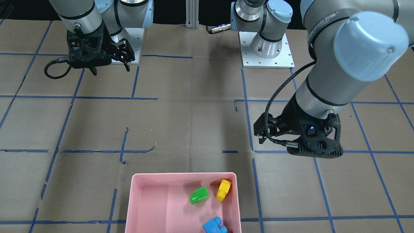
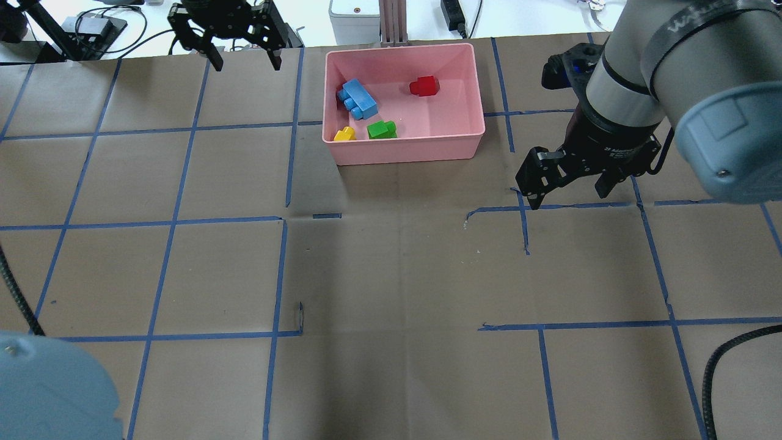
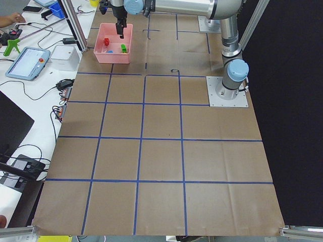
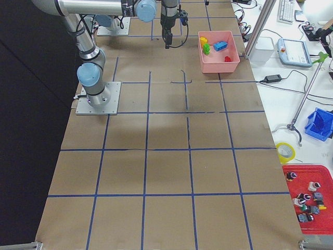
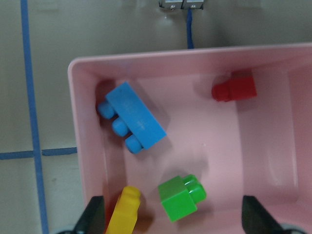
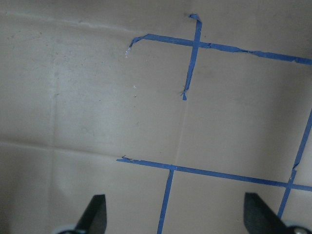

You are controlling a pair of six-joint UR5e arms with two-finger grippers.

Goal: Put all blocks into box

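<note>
Four blocks lay inside the pink box [image 2: 403, 153] in the overhead view: the blue block [image 2: 358, 99] at 9 o'clock, the red block [image 2: 424, 86] at 1 o'clock, the yellow block [image 2: 344, 134] in the 8 o'clock corner and the green block [image 2: 382, 129] just beside it at 7. The left gripper [image 2: 246, 61] hung at the box's 10 o'clock, spread wide and empty. The right gripper [image 2: 568, 195] stood at its 4 o'clock, equally wide and empty. From the front, the frame's lower edge cut the box, and only green, yellow and blue showed. In the side views the box was small and far off. The left wrist camera looked down into the box, with the four blocks apart from one another and the fingertips [image 5: 95, 217] far apart. The right wrist camera showed the table [image 6: 97, 97], crossed by blue tape [image 6: 195, 170], between widely parted fingers.
</note>
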